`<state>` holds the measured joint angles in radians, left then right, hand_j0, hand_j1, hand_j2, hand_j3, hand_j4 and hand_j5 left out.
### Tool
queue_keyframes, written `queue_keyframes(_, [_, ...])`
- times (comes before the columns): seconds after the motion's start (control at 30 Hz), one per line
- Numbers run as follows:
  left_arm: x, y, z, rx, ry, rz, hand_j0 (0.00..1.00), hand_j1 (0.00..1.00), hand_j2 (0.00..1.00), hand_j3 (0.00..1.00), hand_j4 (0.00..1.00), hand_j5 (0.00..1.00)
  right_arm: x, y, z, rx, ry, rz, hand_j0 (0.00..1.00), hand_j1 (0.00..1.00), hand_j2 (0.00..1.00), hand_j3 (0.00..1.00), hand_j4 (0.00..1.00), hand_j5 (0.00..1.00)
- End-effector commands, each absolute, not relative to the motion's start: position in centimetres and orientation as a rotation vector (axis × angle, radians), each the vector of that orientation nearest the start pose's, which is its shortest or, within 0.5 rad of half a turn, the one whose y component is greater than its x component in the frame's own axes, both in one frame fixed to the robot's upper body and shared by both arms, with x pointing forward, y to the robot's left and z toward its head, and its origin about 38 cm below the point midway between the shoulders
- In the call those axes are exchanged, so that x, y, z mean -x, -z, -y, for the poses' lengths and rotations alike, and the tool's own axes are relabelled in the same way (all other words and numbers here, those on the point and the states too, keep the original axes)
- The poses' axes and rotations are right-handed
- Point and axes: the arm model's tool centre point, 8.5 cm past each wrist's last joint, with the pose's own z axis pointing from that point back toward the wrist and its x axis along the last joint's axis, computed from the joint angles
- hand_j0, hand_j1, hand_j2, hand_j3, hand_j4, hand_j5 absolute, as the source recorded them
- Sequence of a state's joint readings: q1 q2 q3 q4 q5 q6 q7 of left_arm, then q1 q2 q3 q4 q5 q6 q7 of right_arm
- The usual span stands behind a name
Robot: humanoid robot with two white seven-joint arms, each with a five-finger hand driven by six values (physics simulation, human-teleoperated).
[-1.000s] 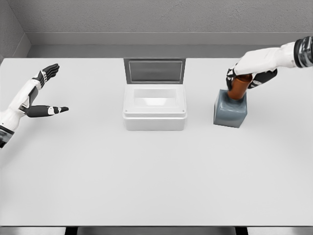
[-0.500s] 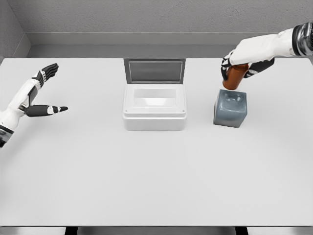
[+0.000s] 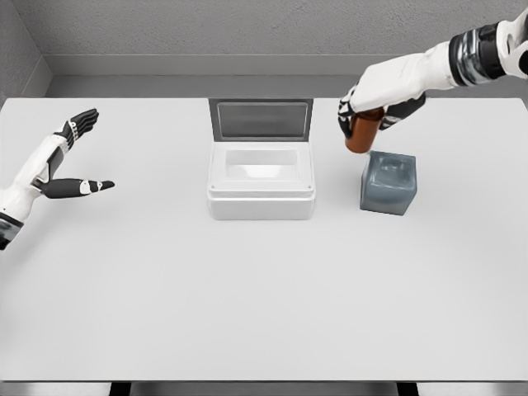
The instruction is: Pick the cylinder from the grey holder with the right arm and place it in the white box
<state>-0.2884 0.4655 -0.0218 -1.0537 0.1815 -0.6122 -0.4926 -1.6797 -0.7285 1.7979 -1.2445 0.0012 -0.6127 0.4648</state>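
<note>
My right hand (image 3: 365,110) is shut on the brown cylinder (image 3: 361,134), holding it upright in the air just up and left of the grey holder (image 3: 389,183). The cylinder's lower end hangs free of the holder's socket. The white box (image 3: 261,182) stands at the table's middle with its lid (image 3: 261,120) raised at the back, a short way left of the cylinder. My left hand (image 3: 74,157) rests open at the far left of the table.
The white table (image 3: 264,297) stretches wide in front of the box and holder. A grey wall runs behind its far edge.
The right hand has lifted the cylinder out of the grey holder and carried it up and to the left, toward the white box. The left arm has not moved.
</note>
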Motion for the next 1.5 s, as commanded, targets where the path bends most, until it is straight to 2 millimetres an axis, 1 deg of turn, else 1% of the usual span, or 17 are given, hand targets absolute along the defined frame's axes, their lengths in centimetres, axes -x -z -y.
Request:
queue_keyframes(0.0, [-41.6, -11.1, -39.7, -0.060, 0.708, 1.808, 1.00, 1.00, 1.00, 1.00, 1.00, 1.00, -49.7, -32.6, 21.7, -0.422, 3.175, -1.414, 0.48, 0.48, 0.48, 0.48, 0.48, 0.48])
queue_keyframes(0.07, [-41.4, -11.0, -40.1, -0.066, 0.703, 1.803, 1.00, 1.00, 1.00, 1.00, 1.00, 1.00, -49.7, -32.6, 21.0, -0.408, 3.170, -1.397, 0.48, 0.48, 0.48, 0.48, 0.48, 0.48])
queue_keyframes(0.13, [-41.9, -11.7, -40.1, -0.074, 0.701, 1.820, 1.00, 1.00, 1.00, 1.00, 1.00, 1.00, -49.7, -32.5, 20.2, -0.391, 3.162, -1.382, 0.48, 0.48, 0.48, 0.48, 0.48, 0.48])
queue_keyframes(0.2, [-41.6, -11.3, -40.1, -0.071, 0.703, 1.811, 1.00, 1.00, 1.00, 1.00, 1.00, 1.00, -49.7, -32.4, 19.4, -0.377, 3.160, -1.359, 0.48, 0.48, 0.48, 0.48, 0.48, 0.48])
queue_keyframes(0.27, [-41.4, -11.6, -40.9, -0.092, 0.681, 1.818, 1.00, 1.00, 1.00, 1.00, 1.00, 1.00, -49.7, -32.2, 18.4, -0.365, 3.144, -1.334, 0.48, 0.48, 0.48, 0.48, 0.48, 0.48])
queue_keyframes(0.33, [-41.3, -11.5, -41.1, -0.095, 0.680, 1.816, 1.00, 1.00, 1.00, 1.00, 1.00, 1.00, -49.6, -32.1, 17.5, -0.349, 3.139, -1.309, 0.48, 0.48, 0.48, 0.48, 0.48, 0.48])
queue_keyframes(0.37, [-41.1, -11.2, -41.1, -0.093, 0.679, 1.808, 1.00, 1.00, 1.00, 1.00, 1.00, 1.00, -49.6, -32.0, 17.3, -0.345, 3.136, -1.307, 0.48, 0.48, 0.48, 0.48, 0.48, 0.48])
queue_keyframes(0.57, [-41.2, -11.3, -41.0, -0.091, 0.680, 1.812, 1.00, 1.00, 1.00, 1.00, 1.00, 1.00, -49.5, -32.2, 16.3, -0.347, 3.117, -1.277, 0.47, 0.47, 0.47, 0.47, 0.47, 0.47])
queue_keyframes(0.77, [-41.2, -11.3, -41.0, -0.091, 0.680, 1.812, 1.00, 1.00, 1.00, 1.00, 1.00, 1.00, -49.3, -33.0, 14.7, -0.347, 3.080, -1.259, 0.47, 0.47, 0.47, 0.47, 0.47, 0.47])
queue_keyframes(0.93, [-41.3, -11.5, -40.8, -0.089, 0.683, 1.818, 1.00, 1.00, 1.00, 1.00, 1.00, 1.00, -49.1, -32.9, 13.4, -0.325, 3.065, -1.237, 0.46, 0.46, 0.46, 0.46, 0.46, 0.46])
queue_keyframes(1.03, [-41.3, -11.4, -40.8, -0.089, 0.683, 1.816, 1.00, 1.00, 1.00, 1.00, 1.00, 1.00, -49.1, -32.7, 13.1, -0.326, 3.065, -1.212, 0.46, 0.46, 0.46, 0.46, 0.46, 0.46])
queue_keyframes(1.07, [-41.3, -11.5, -40.8, -0.089, 0.683, 1.817, 1.00, 1.00, 1.00, 1.00, 1.00, 1.00, -49.0, -32.7, 12.5, -0.319, 3.055, -1.206, 0.46, 0.46, 0.46, 0.46, 0.46, 0.46])
queue_keyframes(1.2, [-41.3, -11.5, -40.8, -0.088, 0.681, 1.820, 1.00, 1.00, 1.00, 1.00, 1.00, 1.00, -49.1, -32.6, 12.0, -0.327, 3.048, -1.185, 0.46, 0.46, 0.46, 0.46, 0.46, 0.46])
queue_keyframes(1.3, [-41.7, -11.9, -39.8, -0.070, 0.688, 1.845, 1.00, 1.00, 1.00, 1.00, 1.00, 1.00, -49.0, -32.5, 11.9, -0.324, 3.052, -1.165, 0.46, 0.46, 0.46, 0.46, 0.46, 0.46])
queue_keyframes(1.33, [-41.7, -11.9, -39.8, -0.070, 0.688, 1.845, 1.00, 1.00, 1.00, 1.00, 1.00, 1.00, -49.0, -32.5, 11.8, -0.322, 3.056, -1.153, 0.46, 0.46, 0.46, 0.46, 0.46, 0.46])
queue_keyframes(1.37, [-41.7, -12.0, -39.8, -0.071, 0.686, 1.845, 1.00, 1.00, 1.00, 1.00, 1.00, 1.00, -48.9, -32.4, 11.3, -0.313, 3.050, -1.144, 0.46, 0.46, 0.46, 0.46, 0.46, 0.46])
queue_keyframes(1.47, [-41.6, -11.9, -39.9, -0.073, 0.688, 1.842, 1.00, 1.00, 1.00, 1.00, 1.00, 1.00, -48.9, -32.3, 11.4, -0.322, 3.053, -1.114, 0.46, 0.46, 0.46, 0.46, 0.46, 0.46])
